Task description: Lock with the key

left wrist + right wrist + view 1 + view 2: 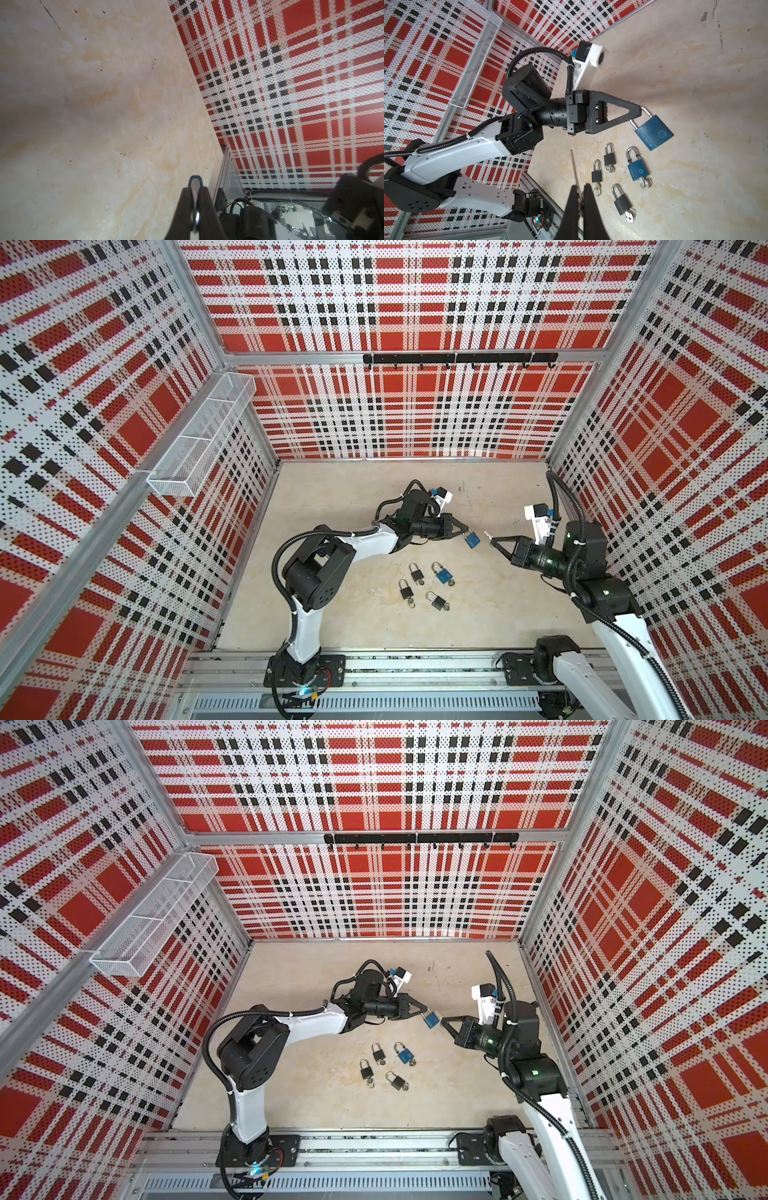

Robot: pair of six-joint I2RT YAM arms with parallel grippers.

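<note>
In both top views my left gripper [464, 532] [425, 1010] is shut on the silver shackle of a blue padlock [472, 539] [431, 1020], which hangs above the table's middle. The right wrist view shows that padlock [654, 133] dangling below the left gripper [639, 109]. My right gripper [493, 540] [579, 188] is shut on a small key [487, 535], whose thin blade [574, 166] sticks out toward the padlock. A small gap separates key and padlock. In the left wrist view the padlock's blue edge [192, 178] shows beyond the closed left gripper [195, 190].
Several other padlocks lie on the table in front of the grippers, each with a key in it: black ones [414, 572] [405, 591] [436, 600] and a blue one [441, 574]. A wire basket [203, 435] hangs on the left wall. A hook rail [457, 358] runs along the back wall.
</note>
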